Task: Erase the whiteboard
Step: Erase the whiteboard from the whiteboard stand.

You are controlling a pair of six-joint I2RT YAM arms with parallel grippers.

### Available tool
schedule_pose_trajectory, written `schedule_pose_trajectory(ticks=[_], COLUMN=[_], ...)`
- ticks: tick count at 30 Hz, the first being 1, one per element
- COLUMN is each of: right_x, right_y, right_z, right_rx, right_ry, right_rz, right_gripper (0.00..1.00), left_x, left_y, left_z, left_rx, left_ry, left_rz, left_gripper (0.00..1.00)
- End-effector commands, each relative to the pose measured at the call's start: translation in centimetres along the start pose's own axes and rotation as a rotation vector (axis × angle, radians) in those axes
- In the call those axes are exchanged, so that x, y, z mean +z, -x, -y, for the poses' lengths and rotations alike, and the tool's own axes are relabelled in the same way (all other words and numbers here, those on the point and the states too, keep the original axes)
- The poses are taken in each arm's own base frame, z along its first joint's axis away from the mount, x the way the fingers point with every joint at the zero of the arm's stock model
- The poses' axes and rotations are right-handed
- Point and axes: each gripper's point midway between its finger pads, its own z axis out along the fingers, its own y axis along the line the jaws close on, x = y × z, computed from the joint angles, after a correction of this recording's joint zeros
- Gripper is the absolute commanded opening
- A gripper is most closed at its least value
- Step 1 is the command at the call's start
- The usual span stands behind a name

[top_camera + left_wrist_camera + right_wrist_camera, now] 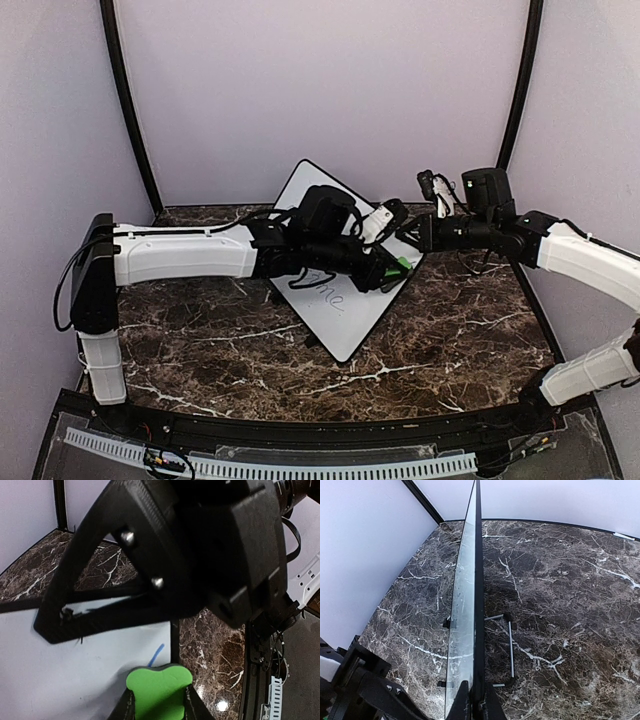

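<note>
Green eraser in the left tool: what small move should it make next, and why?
Probably slide the green eraser a little forward over the blue stroke just ahead of it. The left tool is shut on the eraser, the right tool clamps the whiteboard edge, and dark writing is not yet wiped.

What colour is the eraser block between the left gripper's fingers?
Bright green. The eraser shows best in the left wrist view.
</note>
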Motion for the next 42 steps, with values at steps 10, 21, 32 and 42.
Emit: schedule_pose_trajectory(ticks=[10,21,32,42], right_x=[0.5,0.7,0.3,0.4], right_y=[-4.8,-4.8,-4.6,-4.4], right_z=[-5.6,-5.8,-5.8,-5.9], right_rx=[-0.124,-0.118,-0.121,-0.124], right_ry=[0.231,0.244,0.236,0.236], right_rz=[-0.159,-0.16,-0.158,-0.157], right_gripper=[0.0,0.0,0.0,0.0], left_x=[2.0,0.2,2.7,3.1], left_y=[-7.9,-13.0,-4.9,-1.9], left_z=[-4.1,-4.5,-4.8,-5.6], left_rx=[-0.085,-0.124,-0.039,-0.059], left_ry=[0.161,0.196,0.186,0.184], left_rz=[-0.172,-0.235,-0.105,-0.042], left_gripper=[0.06,0.06,0.06,0.06])
